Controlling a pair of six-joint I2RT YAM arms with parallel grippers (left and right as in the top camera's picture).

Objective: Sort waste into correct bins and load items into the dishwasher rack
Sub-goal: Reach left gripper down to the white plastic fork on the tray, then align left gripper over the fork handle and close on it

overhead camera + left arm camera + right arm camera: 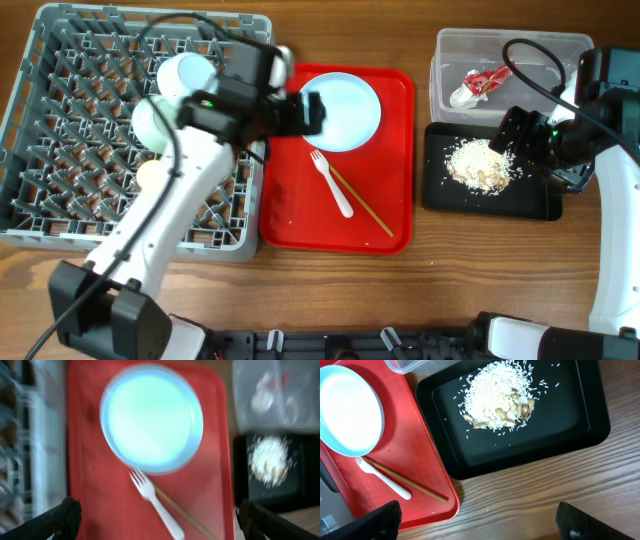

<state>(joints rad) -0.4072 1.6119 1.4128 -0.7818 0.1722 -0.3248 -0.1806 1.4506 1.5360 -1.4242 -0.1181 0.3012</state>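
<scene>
A pale blue plate (343,108) lies on the red tray (300,210), with a white fork and wooden chopsticks (362,205) below it. My left gripper (310,112) is open and empty above the plate's left edge. The left wrist view shows the plate (151,417), fork (156,505) and chopsticks (186,516) between the open jaws (160,525). The red-and-white wrapper (485,82) lies in the clear tub (540,50). Whitish food scraps (482,165) lie in the black tray (445,195). My right gripper (518,132) is open and empty over the black tray (570,425).
The grey dishwasher rack (70,190) fills the left side and holds two pale bowls (185,75) and a small yellow cup (148,176), partly hidden by my left arm. The right wrist view shows scraps (497,395) and bare wood table (530,495).
</scene>
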